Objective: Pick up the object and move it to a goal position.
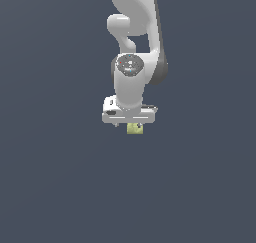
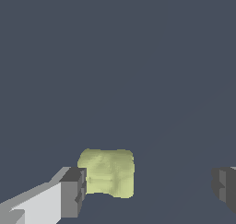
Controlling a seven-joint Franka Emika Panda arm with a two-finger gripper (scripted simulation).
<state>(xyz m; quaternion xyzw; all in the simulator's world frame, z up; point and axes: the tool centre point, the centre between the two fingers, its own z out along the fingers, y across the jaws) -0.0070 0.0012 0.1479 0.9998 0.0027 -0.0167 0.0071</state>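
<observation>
The object (image 1: 134, 129) is a small pale yellow-green blocky lump, showing just below the white hand in the exterior view. My gripper (image 1: 128, 123) hangs straight over it, pointing down. In the wrist view the object (image 2: 108, 172) lies between the two dark fingertips of the gripper (image 2: 150, 188), right beside one fingertip (image 2: 73, 191) and far from the other (image 2: 225, 186). The jaws stand wide apart, so the gripper is open with nothing clamped. I cannot tell whether the near fingertip touches the object.
The white arm (image 1: 132, 32) rises from the hand toward the top of the exterior view. Everything around is a uniform dark grey-blue surface (image 1: 60, 177) with no other objects or visible edges.
</observation>
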